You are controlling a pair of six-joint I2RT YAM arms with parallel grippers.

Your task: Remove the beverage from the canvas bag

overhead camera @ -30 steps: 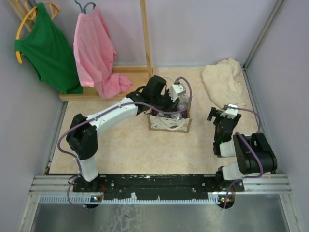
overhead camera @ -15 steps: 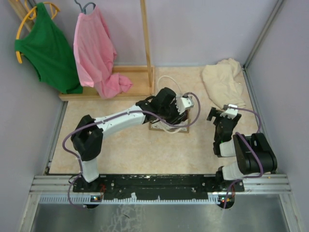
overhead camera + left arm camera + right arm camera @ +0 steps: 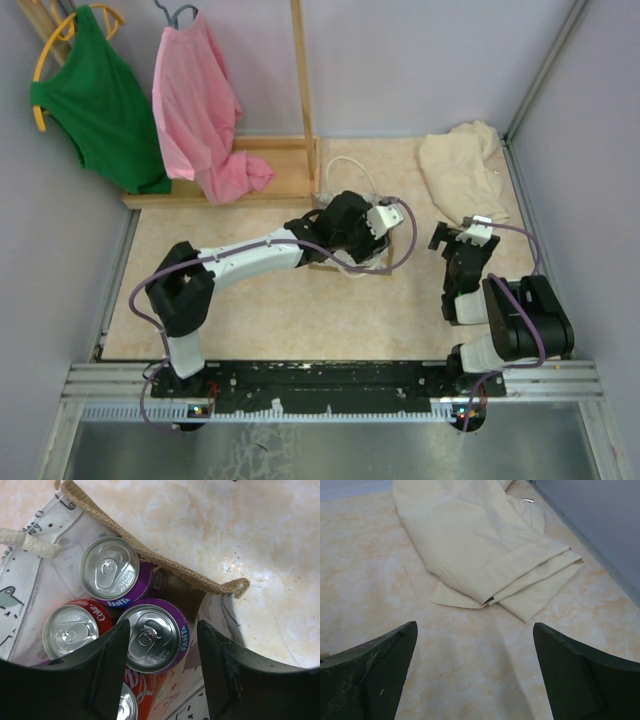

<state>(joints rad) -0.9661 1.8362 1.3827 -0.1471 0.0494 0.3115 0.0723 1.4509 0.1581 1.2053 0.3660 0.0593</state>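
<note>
A purple can is pictured upright inside the canvas bag at mid-bench, straddled but not gripped by the released left tool. The right tool is seen released near a cream cloth, far right.

Top view high at near edge; left wrist close over canvas bag; right wrist low toward cloth (both shared)

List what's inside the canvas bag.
Four cans show in the canvas bag: upper Fanta can, lower Fanta can, Coke can, and a second red can half hidden by the jaws. Anything beneath is covered.
</note>
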